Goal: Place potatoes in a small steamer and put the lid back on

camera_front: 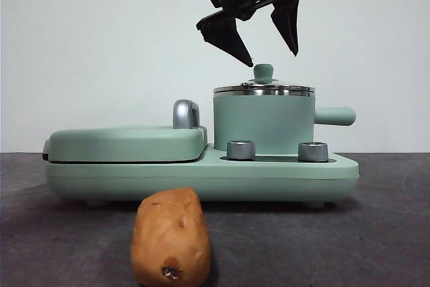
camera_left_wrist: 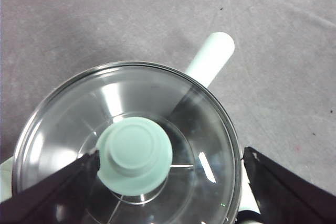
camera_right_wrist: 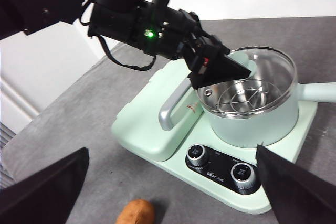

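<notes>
The small steamer [camera_front: 263,124] stands at the right of a mint-green cooker base, its side handle [camera_front: 334,115] pointing right. The lid [camera_front: 263,89] sits on it, glass with a steel rim and a green knob [camera_front: 263,72]. My left gripper [camera_front: 272,60] hangs open just above the knob, one jaw on each side. In the left wrist view the knob [camera_left_wrist: 134,156] lies between the open jaws of that gripper [camera_left_wrist: 171,153]. The potato [camera_front: 171,236] lies on the table in front of the cooker and also shows in the right wrist view [camera_right_wrist: 135,212]. My right gripper [camera_right_wrist: 171,150] is open and empty, high above the table.
The flat griddle cover [camera_front: 124,142] with a chrome handle [camera_front: 185,113] takes up the left half of the cooker base [camera_front: 201,176]. Two dials [camera_front: 240,150] sit at the front of the base below the steamer. The table is dark grey cloth.
</notes>
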Available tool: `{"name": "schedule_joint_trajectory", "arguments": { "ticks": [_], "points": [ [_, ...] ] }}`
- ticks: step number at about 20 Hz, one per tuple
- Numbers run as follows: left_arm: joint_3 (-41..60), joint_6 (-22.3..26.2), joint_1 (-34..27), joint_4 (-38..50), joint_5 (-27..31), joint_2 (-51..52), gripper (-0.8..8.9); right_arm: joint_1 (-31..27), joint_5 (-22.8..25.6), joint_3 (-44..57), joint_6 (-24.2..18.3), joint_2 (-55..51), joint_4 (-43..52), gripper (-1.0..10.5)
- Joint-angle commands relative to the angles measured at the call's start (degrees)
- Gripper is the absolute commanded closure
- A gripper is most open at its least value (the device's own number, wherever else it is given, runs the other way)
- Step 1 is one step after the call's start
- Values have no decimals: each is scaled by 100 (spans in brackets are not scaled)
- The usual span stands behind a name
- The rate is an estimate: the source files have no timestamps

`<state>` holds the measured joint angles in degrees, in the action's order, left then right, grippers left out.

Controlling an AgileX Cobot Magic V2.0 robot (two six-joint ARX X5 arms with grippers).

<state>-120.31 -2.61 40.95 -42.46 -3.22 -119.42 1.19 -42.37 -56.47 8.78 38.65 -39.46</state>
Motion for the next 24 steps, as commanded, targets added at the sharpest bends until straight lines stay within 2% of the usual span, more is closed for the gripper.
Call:
{"name": "schedule_joint_trajectory", "arguments": {
  "ticks": [1,7,14,17,18,24],
  "points": [
    [-201,-133,-17,136,13,-175,382,20,46,-96,-48,24,42,437],
    [-201,-417,-179,157,11,-295,382,20,44,-96,-48,24,42,438],
    [-201,-409,-177,173,7,-485,385,20,44,-96,-48,24,42,437],
    [-201,-363,-168,188,17,-505,521,20,46,-96,-48,24,42,437],
    [-201,-284,-153,199,63,-505,538,20,46,-96,-48,24,42,437],
    [-201,-90,-66,199,409,-503,556,20,46,-96,-46,24,39,437]
  ]
}}
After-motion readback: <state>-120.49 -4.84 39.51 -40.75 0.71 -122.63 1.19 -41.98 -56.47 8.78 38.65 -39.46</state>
